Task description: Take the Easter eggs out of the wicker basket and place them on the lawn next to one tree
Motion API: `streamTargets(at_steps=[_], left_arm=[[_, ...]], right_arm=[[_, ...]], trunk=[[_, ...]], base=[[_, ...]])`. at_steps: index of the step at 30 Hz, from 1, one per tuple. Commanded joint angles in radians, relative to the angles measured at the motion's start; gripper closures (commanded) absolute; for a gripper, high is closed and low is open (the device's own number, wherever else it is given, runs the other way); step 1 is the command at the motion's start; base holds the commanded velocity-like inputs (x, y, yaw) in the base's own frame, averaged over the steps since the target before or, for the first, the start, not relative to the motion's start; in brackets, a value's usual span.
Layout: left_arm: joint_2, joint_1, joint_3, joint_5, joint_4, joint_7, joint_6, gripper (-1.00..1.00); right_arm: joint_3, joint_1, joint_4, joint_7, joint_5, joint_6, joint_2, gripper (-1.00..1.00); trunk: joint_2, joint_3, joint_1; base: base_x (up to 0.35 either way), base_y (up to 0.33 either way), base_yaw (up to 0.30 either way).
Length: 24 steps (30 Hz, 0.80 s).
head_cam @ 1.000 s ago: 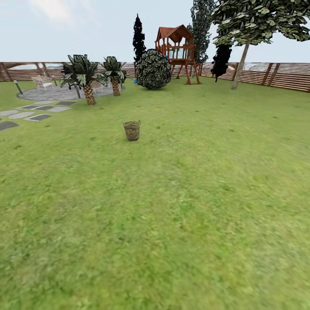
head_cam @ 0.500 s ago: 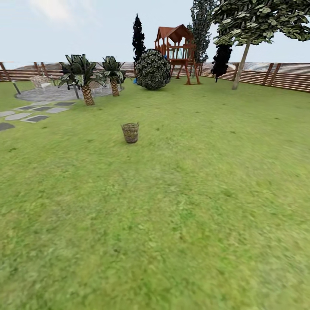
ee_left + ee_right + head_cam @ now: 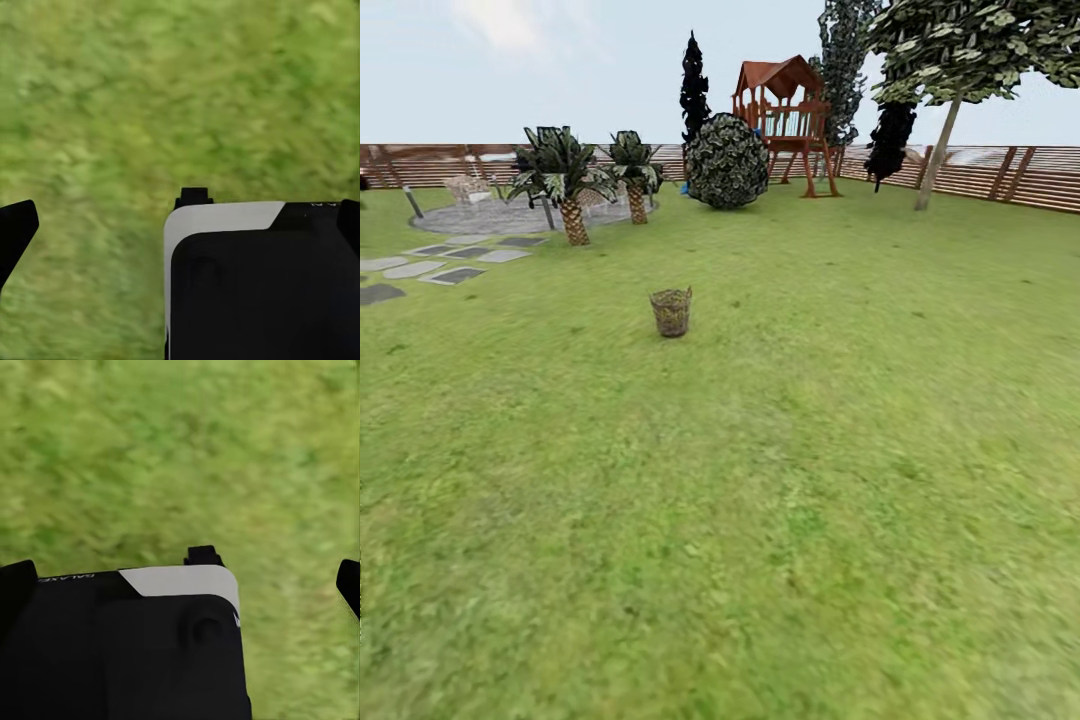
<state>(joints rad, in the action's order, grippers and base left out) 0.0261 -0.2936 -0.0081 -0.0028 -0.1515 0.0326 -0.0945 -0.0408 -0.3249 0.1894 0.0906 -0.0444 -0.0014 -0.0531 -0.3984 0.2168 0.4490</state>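
Note:
The wicker basket (image 3: 671, 312) stands upright on the lawn (image 3: 760, 480), some way ahead and slightly left of centre in the head view. The Easter eggs are hidden; the basket's inside cannot be seen from here. A tree (image 3: 940, 150) with a pale leaning trunk and a light-green crown stands at the far right, by the fence. In the left wrist view my left gripper (image 3: 182, 225) is open, its dark fingertips (image 3: 15, 232) wide apart over grass. My right gripper (image 3: 182, 585) is open too, with its fingertips (image 3: 349, 585) spread above the lawn.
Beyond the basket stand a round dark bush (image 3: 727, 162), a red-brown play tower (image 3: 785, 115) and two small palms (image 3: 565, 185). Stepping stones (image 3: 445, 262) lead to a paved circle at the far left. A brown slat fence (image 3: 1010, 175) rings the garden.
The whole head view has shifted slightly right, so the camera has moved. The basket looks a touch nearer; nothing on the lawn has moved.

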Motion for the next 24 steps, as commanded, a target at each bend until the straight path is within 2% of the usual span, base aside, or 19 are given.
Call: streamTargets(at_steps=[1, 24], left_arm=[[0.0, -0.001, -0.001, 0.0, 0.001, 0.003, -0.004, -1.0], [0.0, -0.001, -0.001, -0.002, 0.001, 0.003, -0.004, -1.0]], right_arm=[[-0.004, 0.0, 0.001, 0.001, -0.005, 0.0, -0.001, -1.0], [-0.004, 0.0, 0.001, 0.001, -0.005, 0.0, -0.004, -1.0]], trunk=[[-0.002, 0.002, 0.001], [-0.002, 0.002, 0.001]], base=[[0.301, 0.0, 0.138], [0.301, 0.0, 0.015]])
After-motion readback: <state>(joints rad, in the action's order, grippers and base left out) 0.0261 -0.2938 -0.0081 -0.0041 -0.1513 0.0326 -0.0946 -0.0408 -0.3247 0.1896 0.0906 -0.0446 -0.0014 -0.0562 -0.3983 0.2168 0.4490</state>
